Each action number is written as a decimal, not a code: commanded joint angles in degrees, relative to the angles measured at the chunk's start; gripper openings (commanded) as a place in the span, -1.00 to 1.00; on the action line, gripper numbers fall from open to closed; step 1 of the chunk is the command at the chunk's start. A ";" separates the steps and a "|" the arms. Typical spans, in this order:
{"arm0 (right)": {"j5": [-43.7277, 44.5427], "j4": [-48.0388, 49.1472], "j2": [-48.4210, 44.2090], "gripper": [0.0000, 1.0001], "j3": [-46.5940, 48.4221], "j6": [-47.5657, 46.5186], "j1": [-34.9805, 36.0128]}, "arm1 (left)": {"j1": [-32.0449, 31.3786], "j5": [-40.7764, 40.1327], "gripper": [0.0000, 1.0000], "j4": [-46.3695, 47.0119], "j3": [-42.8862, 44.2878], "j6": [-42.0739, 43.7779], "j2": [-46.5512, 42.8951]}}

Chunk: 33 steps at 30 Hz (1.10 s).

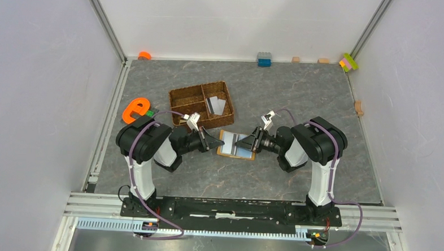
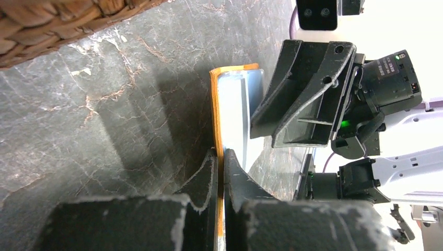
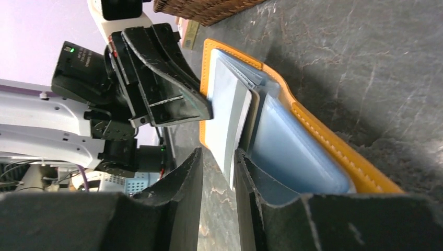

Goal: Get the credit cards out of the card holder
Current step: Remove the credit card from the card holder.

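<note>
The card holder (image 1: 237, 145) is held open above the table between both arms, orange outside with pale blue lining. My left gripper (image 2: 220, 157) is shut on its orange edge (image 2: 215, 104), also seen in the right wrist view as the left gripper (image 3: 206, 112). A pale grey-white credit card (image 3: 230, 104) sticks out of a slot toward my right gripper (image 3: 218, 157). Its corner lies in the narrow gap between the open jaws, beside the right finger, with the left finger clear of it. Another pale card (image 1: 216, 105) lies in the woven tray.
The brown woven divided tray (image 1: 174, 103) stands just behind the left gripper. An orange e-shaped toy (image 1: 134, 110) lies at the left. A blue brick (image 1: 264, 59) and coloured bricks (image 1: 348, 62) sit along the back wall.
</note>
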 commanded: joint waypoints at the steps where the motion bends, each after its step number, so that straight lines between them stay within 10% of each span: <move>1: -7.56 25.52 -1.83 -0.36 0.25 6.41 1.80 | -1.68 1.48 -0.84 0.71 1.05 0.25 -0.40; 9: -7.48 24.65 -1.36 -0.37 0.43 5.82 1.95 | -3.14 1.29 -0.51 -3.52 2.20 2.48 -1.83; 14: -7.18 19.14 -1.41 -0.38 0.86 3.35 1.95 | -3.16 2.26 -0.95 1.19 1.20 1.52 -1.29; 23: -1.57 -5.53 -4.64 -0.29 2.62 -8.79 1.84 | -3.15 6.40 -0.95 12.85 0.17 -2.24 1.74; 33: -6.67 22.21 -0.33 -0.35 1.49 5.85 1.95 | -3.52 4.70 -0.95 8.35 0.71 -0.68 0.71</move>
